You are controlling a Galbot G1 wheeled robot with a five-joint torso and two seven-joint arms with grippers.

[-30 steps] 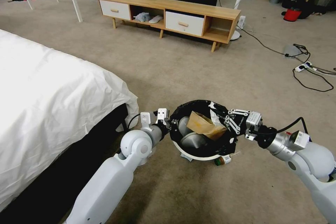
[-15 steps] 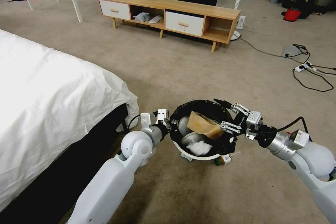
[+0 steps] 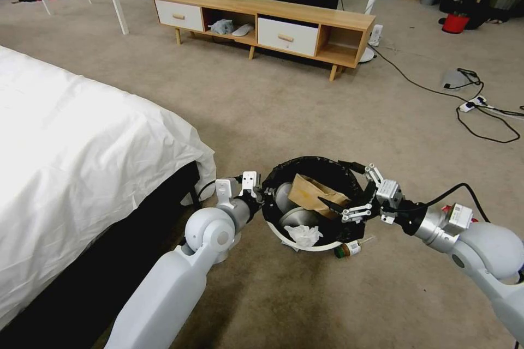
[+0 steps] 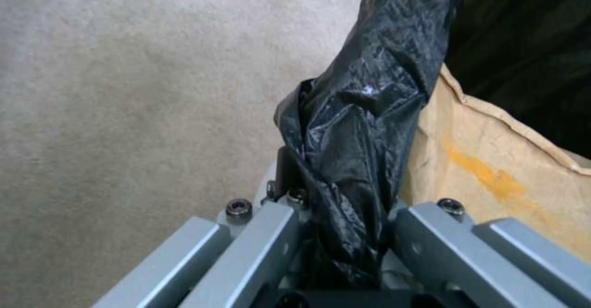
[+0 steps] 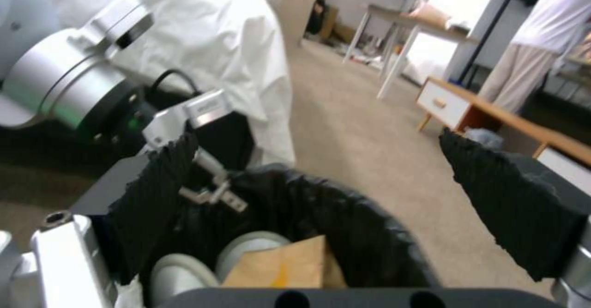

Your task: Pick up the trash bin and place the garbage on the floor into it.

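Observation:
The trash bin [image 3: 327, 244], white with a black bag over its rim, hangs just in front of me, with my left gripper [image 3: 257, 192] shut on its left rim. In the left wrist view the fingers [image 4: 431, 234] pinch the black bag [image 4: 363, 128] beside the brown paper bag [image 4: 492, 174]. Inside the bin lie the paper bag [image 3: 310, 191] and a crumpled white tissue [image 3: 303, 235]. My right gripper [image 3: 331, 182] hovers open over the bin's right rim, holding nothing; its black pads [image 5: 154, 197] stand wide apart above the bin [image 5: 369, 234]. A green-capped bottle [image 3: 349, 249] lies on the carpet by the bin's near edge.
The white-sheeted bed [image 3: 71, 158] fills the left side, close to my left arm. A low wooden cabinet [image 3: 262, 22] stands at the back. Black cables and a power strip [image 3: 474, 103] lie on the carpet at the right. A red bucket [image 3: 455, 22] sits far back right.
My right gripper, which held the white tissue over the bin, opened and the tissue dropped inside. The gripper has since shifted slightly down and left. The left gripper keeps its hold.

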